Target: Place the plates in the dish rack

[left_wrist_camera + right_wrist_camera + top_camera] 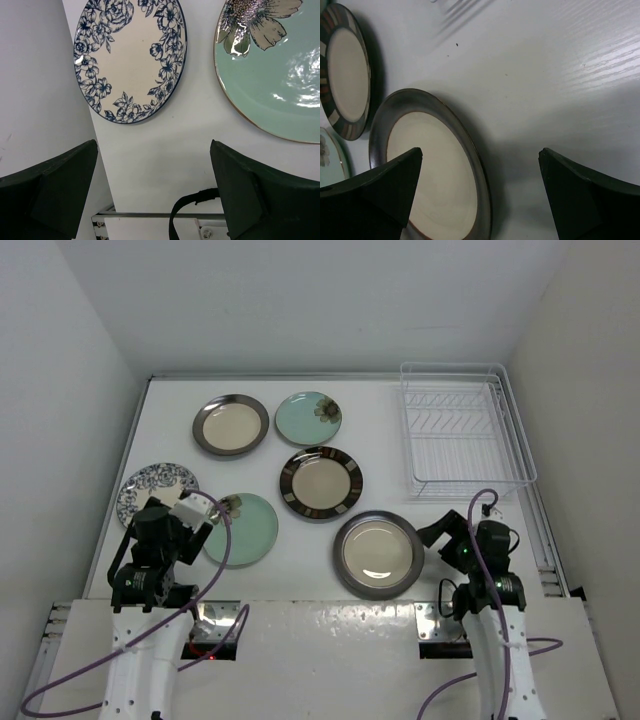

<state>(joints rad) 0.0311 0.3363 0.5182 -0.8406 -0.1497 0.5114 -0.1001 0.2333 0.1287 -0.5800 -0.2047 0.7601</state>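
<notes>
Dish rack: upper right of top view, open side up, near-square, long axis unclear. 6 plates: flat, face up on surface, left and centre. Left claw, right claw: both spread wide, empty.

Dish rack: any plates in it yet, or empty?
Empty. Top view: nothing stands in the dish rack; all six plates lie flat on the table.

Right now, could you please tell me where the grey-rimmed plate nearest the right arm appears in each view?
Top external: grey-rimmed plate, low in the picture, just right of centre.
Left wrist: not in it.
Right wrist: lower left.
Shared landmark: the brown-rimmed plate, its neighbour in both of those views.
</notes>
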